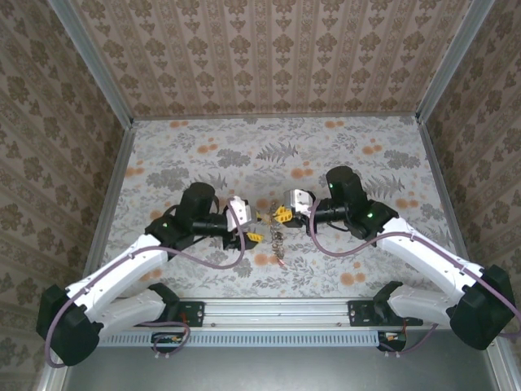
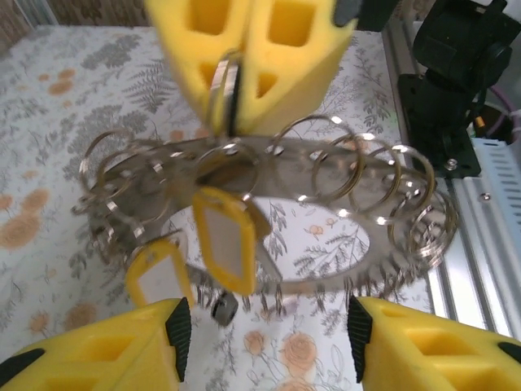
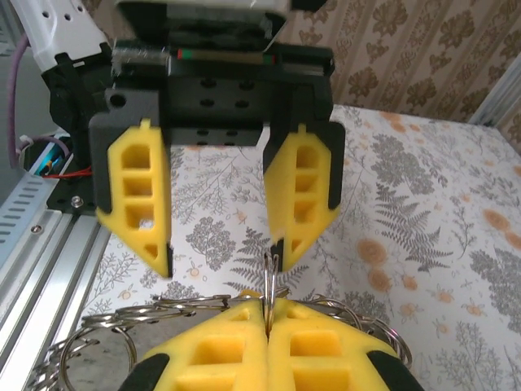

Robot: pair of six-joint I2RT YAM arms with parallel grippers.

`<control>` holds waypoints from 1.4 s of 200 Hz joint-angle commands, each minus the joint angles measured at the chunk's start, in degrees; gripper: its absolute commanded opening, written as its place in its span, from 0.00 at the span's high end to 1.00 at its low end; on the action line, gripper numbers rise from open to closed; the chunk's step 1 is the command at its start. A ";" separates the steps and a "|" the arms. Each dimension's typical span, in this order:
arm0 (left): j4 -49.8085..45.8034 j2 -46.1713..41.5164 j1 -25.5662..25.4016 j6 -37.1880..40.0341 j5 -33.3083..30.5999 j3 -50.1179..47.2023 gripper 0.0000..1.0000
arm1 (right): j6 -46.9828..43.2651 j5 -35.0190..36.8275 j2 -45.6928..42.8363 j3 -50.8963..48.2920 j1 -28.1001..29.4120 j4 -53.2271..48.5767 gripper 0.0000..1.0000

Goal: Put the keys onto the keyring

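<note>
In the top external view, the left gripper (image 1: 257,226) and right gripper (image 1: 282,214) are facing each other fingertip to fingertip, and the keyring (image 1: 278,242) is hanging just under the right one's tips.

In the left wrist view, the left gripper (image 2: 269,334) is standing released, its yellow fingers (image 2: 106,354) spread wide at either side with nothing between them. Straight ahead of it, the right gripper (image 2: 236,122) is clenching a small split ring (image 2: 224,90). The keyring (image 2: 317,285) is hanging below that grip, and yellow-headed keys (image 2: 224,236) are dangling inside it.

In the right wrist view, the right gripper (image 3: 267,314) is pinching the small split ring (image 3: 269,277) upright. The left gripper (image 3: 221,261) is gaping opposite.
</note>
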 commanded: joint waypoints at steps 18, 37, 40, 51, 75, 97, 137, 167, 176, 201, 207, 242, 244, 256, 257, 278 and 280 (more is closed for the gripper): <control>15.28 -1.48 -3.41 -0.67 -8.91 -4.84 0.39 | 2.39 -5.47 -0.93 -0.75 -0.73 7.37 1.00; 17.16 -0.32 -4.29 0.61 -10.11 -5.49 0.39 | 3.21 -6.22 -0.66 -0.44 -0.82 8.43 1.00; 17.56 -0.11 -4.50 0.68 -10.56 -5.58 0.39 | 3.38 -6.34 -0.60 -0.44 -0.88 8.67 1.00; 18.90 0.75 -5.04 0.87 -12.70 -5.79 0.39 | 3.90 -6.88 -0.57 -0.53 -0.91 9.39 1.00; 19.55 1.67 -5.95 3.62 -16.40 -5.44 0.39 | 4.00 -7.78 -0.79 -0.44 -1.10 9.09 1.00; 20.61 1.87 -6.67 5.38 -18.41 -5.02 0.43 | 4.12 -7.46 -1.18 -0.68 -1.11 8.87 1.00; 24.36 2.26 -9.22 4.06 -19.97 -5.65 0.48 | 4.43 -4.94 -1.87 -1.29 -1.08 9.41 1.00; 26.75 2.75 -11.46 2.72 -21.34 -6.68 0.54 | 4.48 -2.61 -2.35 -1.77 -1.21 9.79 1.00; 26.42 2.59 -11.86 2.64 -22.11 -6.69 0.56 | 4.41 -2.00 -2.42 -1.76 -1.17 9.65 1.00; 25.33 1.24 -12.25 2.55 -23.99 -7.19 0.57 | 4.26 -1.10 -2.76 -1.76 -1.26 9.34 1.00; 25.02 0.71 -12.22 2.67 -24.47 -7.29 0.57 | 4.25 -1.10 -2.83 -1.87 -1.34 9.31 1.00; 22.27 -2.42 -12.27 4.20 -26.43 -7.63 0.57 | 4.45 -1.27 -3.12 -2.17 -1.46 9.26 1.00; 22.22 -2.61 -12.25 4.28 -26.55 -7.60 0.57 | 4.43 -1.27 -3.12 -2.19 -1.51 9.29 1.00; 21.55 -3.28 -12.14 4.80 -26.66 -7.54 0.57 | 4.58 -1.44 -3.11 -2.20 -1.52 9.40 1.00; 21.56 -3.34 -12.17 4.82 -26.71 -7.55 0.57 | 4.55 -1.49 -3.12 -2.20 -1.52 9.39 1.00; 24.26 -2.03 -12.21 4.56 -25.27 -7.24 0.66 | 5.36 -1.76 -3.21 -2.84 -1.52 11.36 1.00; 24.28 -1.79 -12.25 4.57 -25.08 -6.99 0.67 | 5.50 -1.72 -3.21 -2.89 -1.52 11.57 1.00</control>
